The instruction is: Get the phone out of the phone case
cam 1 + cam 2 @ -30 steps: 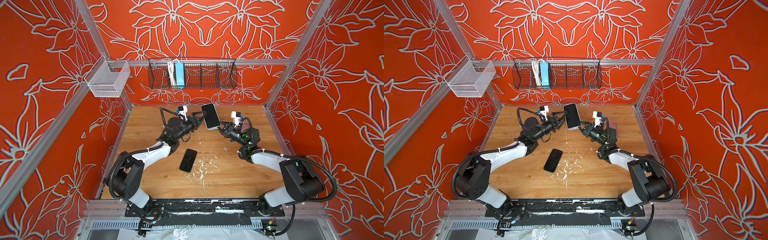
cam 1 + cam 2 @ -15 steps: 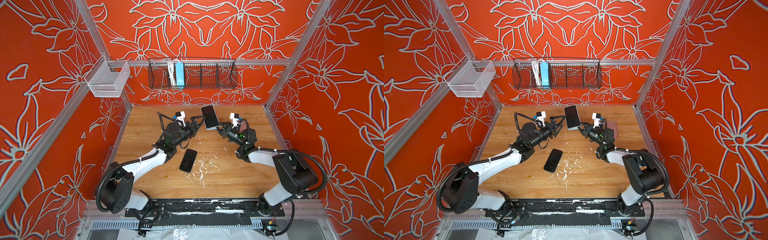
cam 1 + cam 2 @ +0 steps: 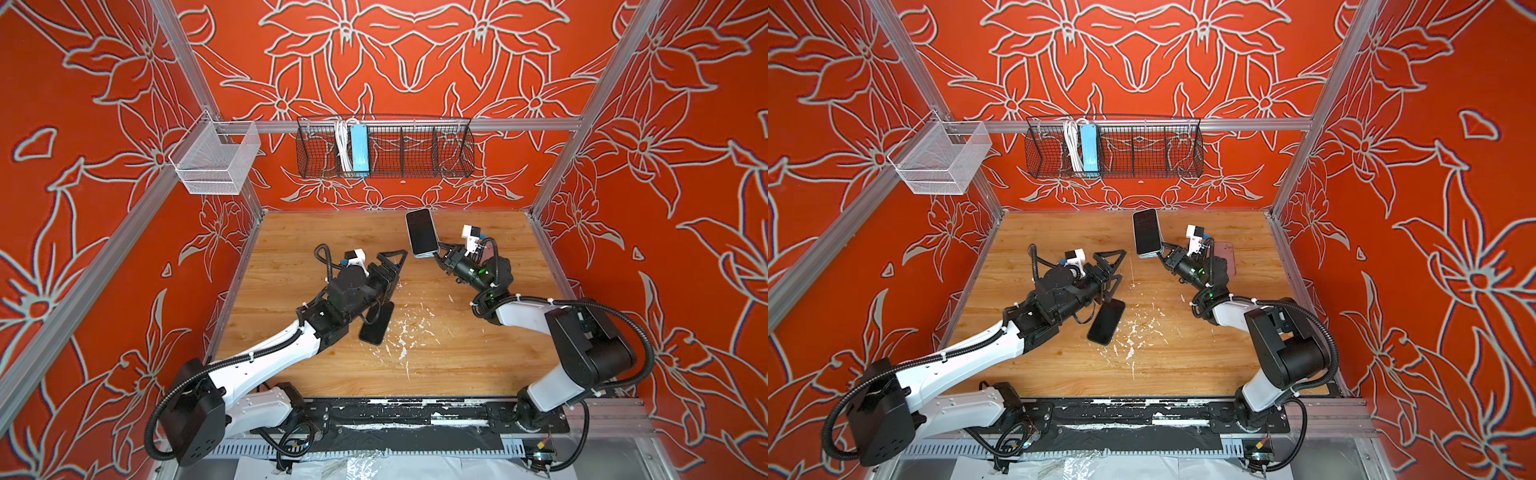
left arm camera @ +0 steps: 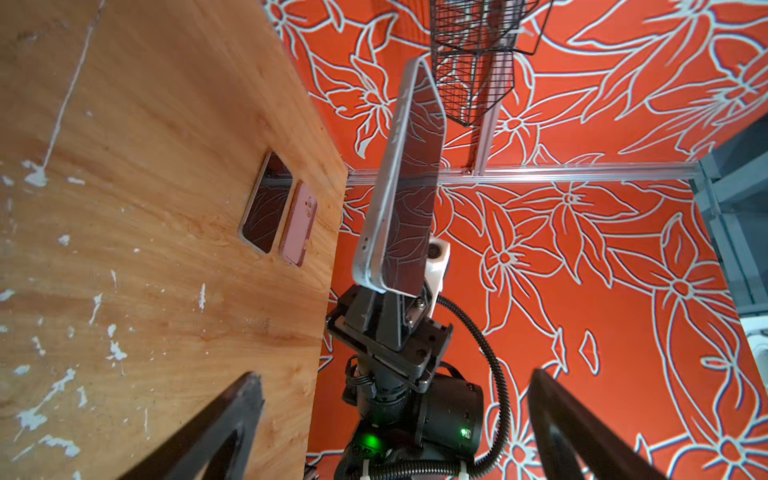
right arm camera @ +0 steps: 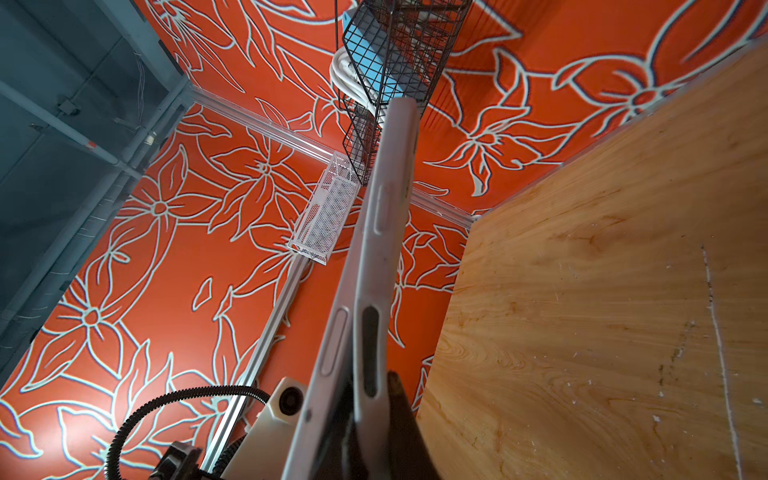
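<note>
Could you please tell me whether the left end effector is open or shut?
Open: the left end effector has its fingers wide apart in the left wrist view, gripping nothing.

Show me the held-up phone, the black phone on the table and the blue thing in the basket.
held-up phone (image 3: 422, 233), in a top view, screen middle
black phone (image 3: 380, 329), in a top view, lower half
blue thing (image 3: 359, 147), in a top view, its middle

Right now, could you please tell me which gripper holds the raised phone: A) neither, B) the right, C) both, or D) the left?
B: the right gripper is shut on the lower end of the phone, while the left gripper stands open, clear of it.
</note>
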